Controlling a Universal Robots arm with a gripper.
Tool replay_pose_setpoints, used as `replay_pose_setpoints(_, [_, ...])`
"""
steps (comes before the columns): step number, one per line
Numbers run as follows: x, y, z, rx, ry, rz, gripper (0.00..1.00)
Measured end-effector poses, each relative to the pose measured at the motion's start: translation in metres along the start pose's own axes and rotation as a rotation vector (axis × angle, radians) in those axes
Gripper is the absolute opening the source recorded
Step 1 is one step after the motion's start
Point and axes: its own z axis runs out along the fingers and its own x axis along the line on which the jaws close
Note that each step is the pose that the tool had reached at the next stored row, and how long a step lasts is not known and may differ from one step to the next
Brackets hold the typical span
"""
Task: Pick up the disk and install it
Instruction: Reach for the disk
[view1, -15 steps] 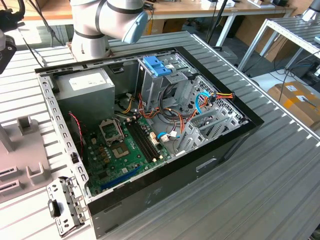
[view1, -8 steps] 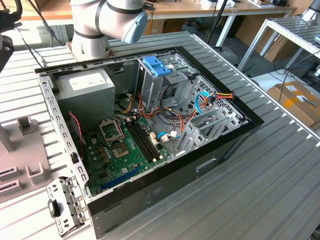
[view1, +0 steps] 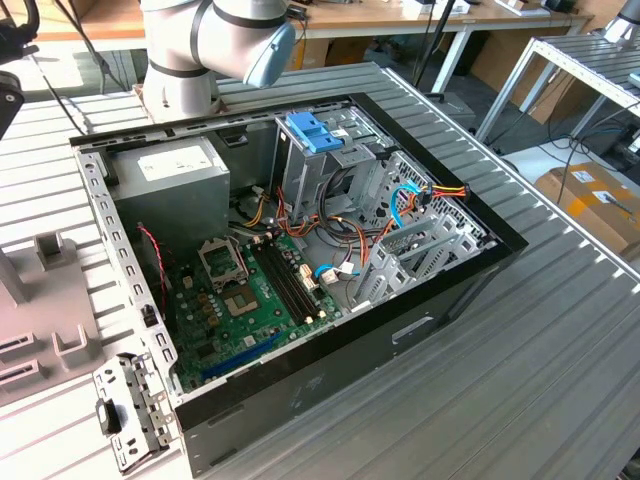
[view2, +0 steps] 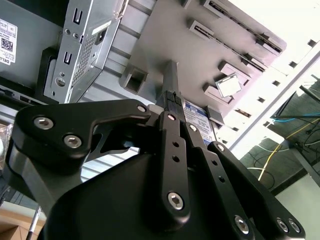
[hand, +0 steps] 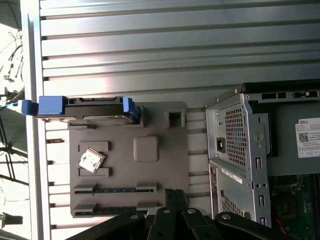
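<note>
Nothing's really getting done yet on this one. Over on the exterior view's left, the grey holder tray (view1: 40, 310) is sitting on the desk (view1: 530, 360). In the first wrist view the disk (hand: 95, 107) is standing on edge in a slot along the tray's edge farthest from the claw (hand: 175, 193), blue carrier and all. The claw is hovering well apart from it, fingers pinched together and gripping nothing.

Moving right, the computer case (view1: 300, 395) is lying open, with the drive cage (view1: 350, 170) under its blue latch (view1: 315, 130) waiting, so I'm guessing both pickup and install are left.

Writing-wise, the disk is showing a white-and-blue label (view2: 199, 117) in the second wrist view. The case is wearing a white sticker (hand: 309, 137) with a code square, and I'm not making out its print.
</note>
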Motion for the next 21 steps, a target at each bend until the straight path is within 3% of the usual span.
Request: replay_pose_setpoints(21, [0.0052,-0.0004,0.0001,-0.0001,0.0,0.0,0.11])
